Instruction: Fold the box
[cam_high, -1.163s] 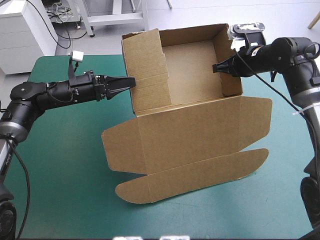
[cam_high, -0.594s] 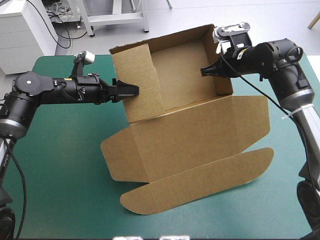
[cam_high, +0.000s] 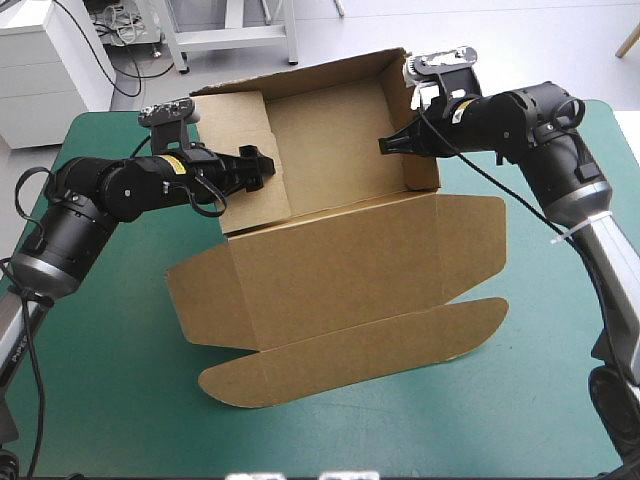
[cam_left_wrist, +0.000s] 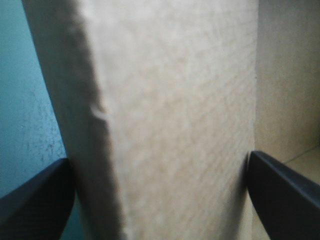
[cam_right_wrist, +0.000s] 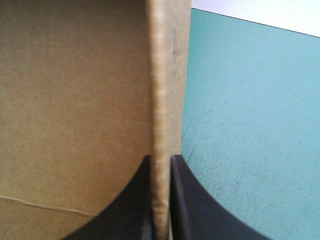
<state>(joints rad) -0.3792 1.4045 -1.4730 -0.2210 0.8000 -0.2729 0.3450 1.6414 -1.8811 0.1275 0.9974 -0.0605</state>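
Box (cam_high: 350, 265) sits on the teal-green cover (cam_high: 110, 380), its right wall pinched between our right gripper's (cam_right_wrist: 161, 158) clenched fingers — the left wall stands between our left gripper's (cam_left_wrist: 159, 160) spread fingers, ungripped. We judge that pulling from one side could skew the box, or that loose wall could flop outward.

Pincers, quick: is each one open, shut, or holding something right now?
Left pincer: open, astride the left wall of the box.
Right pincer: shut on the box's right wall.
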